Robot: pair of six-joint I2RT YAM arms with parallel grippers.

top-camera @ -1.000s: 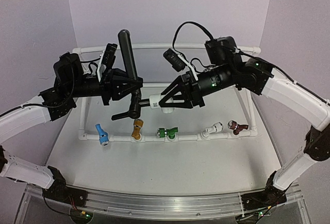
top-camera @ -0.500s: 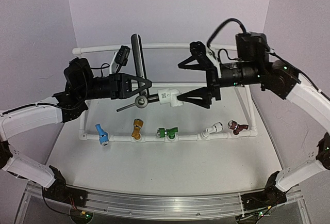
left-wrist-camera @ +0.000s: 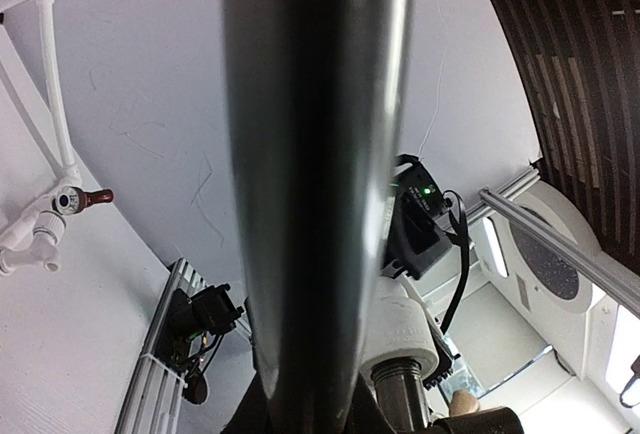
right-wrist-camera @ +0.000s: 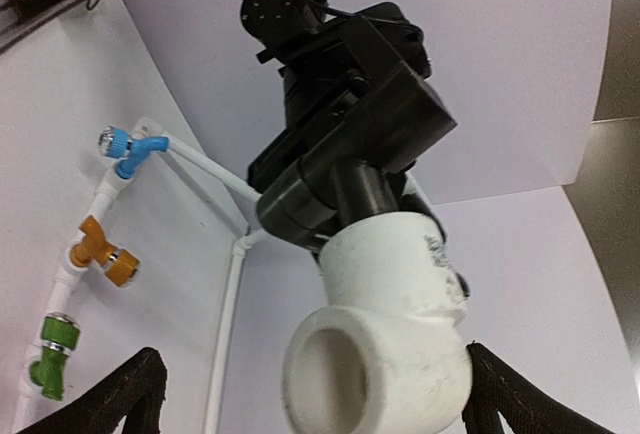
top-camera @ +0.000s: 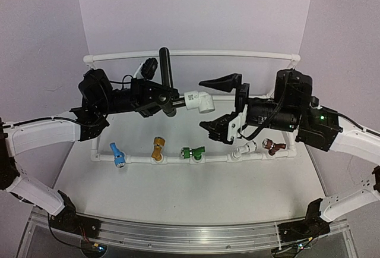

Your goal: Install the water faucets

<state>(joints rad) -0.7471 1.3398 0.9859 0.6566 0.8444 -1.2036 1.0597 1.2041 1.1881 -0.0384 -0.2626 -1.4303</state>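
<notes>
Above the pipe frame point(top-camera: 219, 158), your left gripper point(top-camera: 166, 99) clamps the black faucet point(top-camera: 165, 68) with its white fitting point(top-camera: 196, 100); right gripper point(top-camera: 205, 105) spread, empty. Installation remains.

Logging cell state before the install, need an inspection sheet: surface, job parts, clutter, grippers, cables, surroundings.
Surface: white table, PVC pipe frame standing on it.
Job's things: black faucet held in the air, lever up, white elbow fitting on its end.
Clutter: nothing seen loose; frame carries blue tap, orange tap, green tap, white tap, dark red tap.
Grippers: left gripper shut on the faucet; right gripper open, facing the fitting, apart from it.
Cables: black cable looped at the left wrist.
Surroundings: lilac backdrop; aluminium rail at the near edge.
</notes>
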